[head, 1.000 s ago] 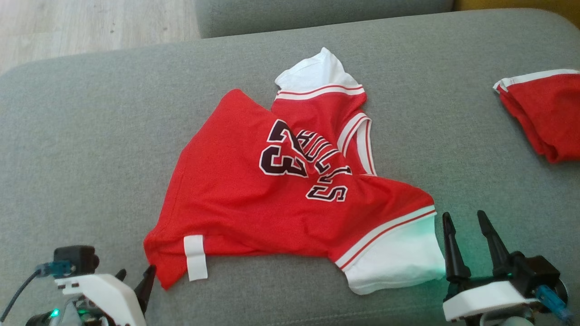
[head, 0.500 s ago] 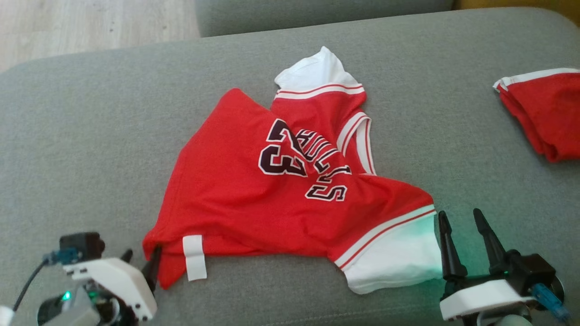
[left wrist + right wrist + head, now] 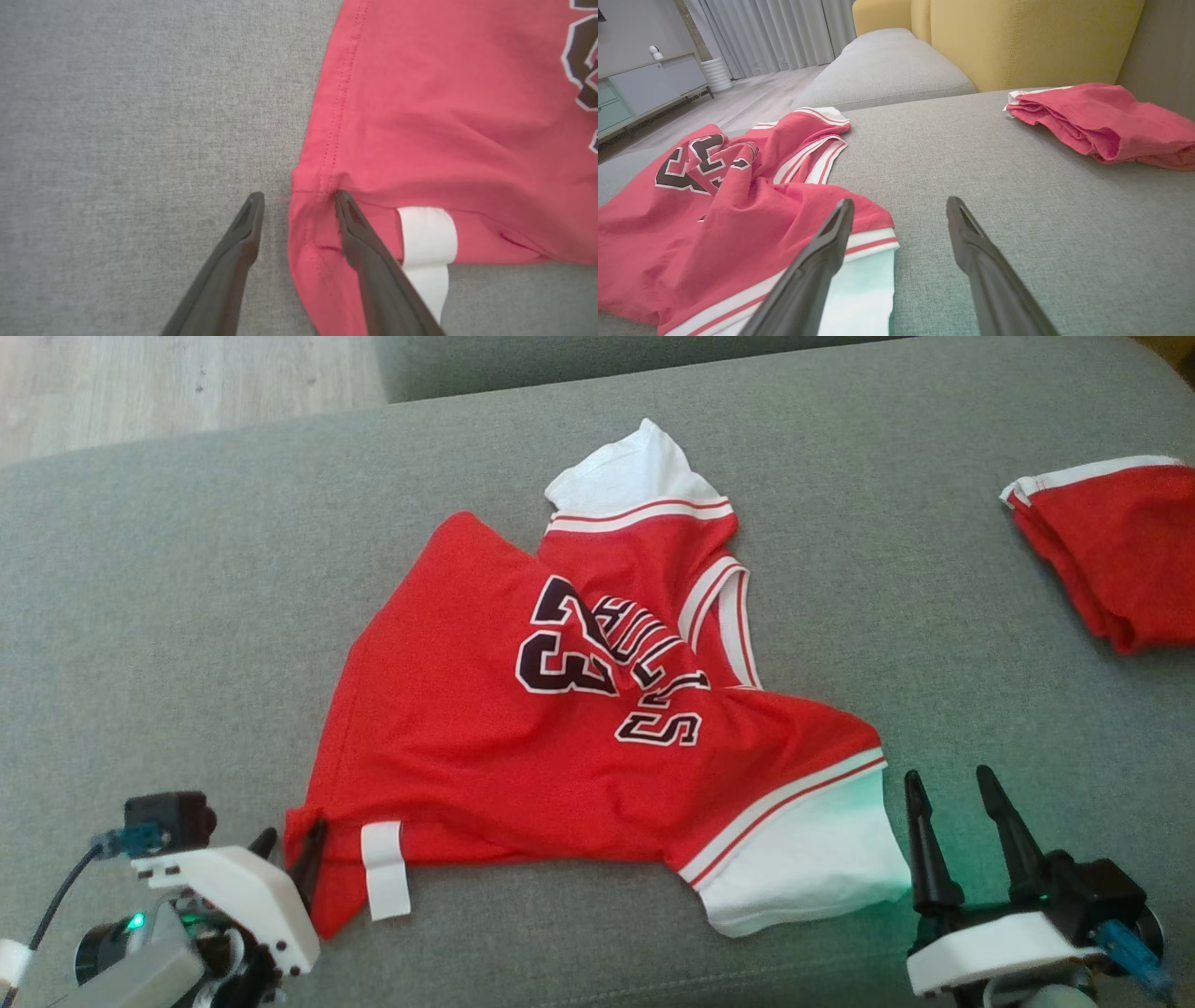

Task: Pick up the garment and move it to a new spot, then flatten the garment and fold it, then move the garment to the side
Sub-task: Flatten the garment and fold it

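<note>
The garment [image 3: 523, 756] is a red jersey with white sleeves and dark "23" lettering, lying crumpled on the grey sofa cushion [image 3: 187, 616]. My left gripper [image 3: 291, 835] is at its near left corner. In the left wrist view the garment [image 3: 444, 116] has that corner between the fingers of the left gripper [image 3: 299, 196]; the right finger rests on the red cloth beside a white label [image 3: 427, 233], the left finger on bare cushion, jaws still apart. My right gripper [image 3: 948, 779] stands open just right of the white sleeve [image 3: 812, 868], nothing between its fingers. In the right wrist view the garment [image 3: 714, 210] lies left of the right gripper [image 3: 900, 203].
A second folded red garment [image 3: 1120, 551] lies at the cushion's far right, also seen as a red heap [image 3: 1106, 121]. A yellow backrest [image 3: 1031, 37] rises behind it. Wooden floor [image 3: 140, 383] lies beyond the cushion's far left edge.
My left gripper has moved forward so its fingers straddle the garment's near left corner, and its jaws have narrowed a little. The right gripper stays put. The camera shifted slightly.
</note>
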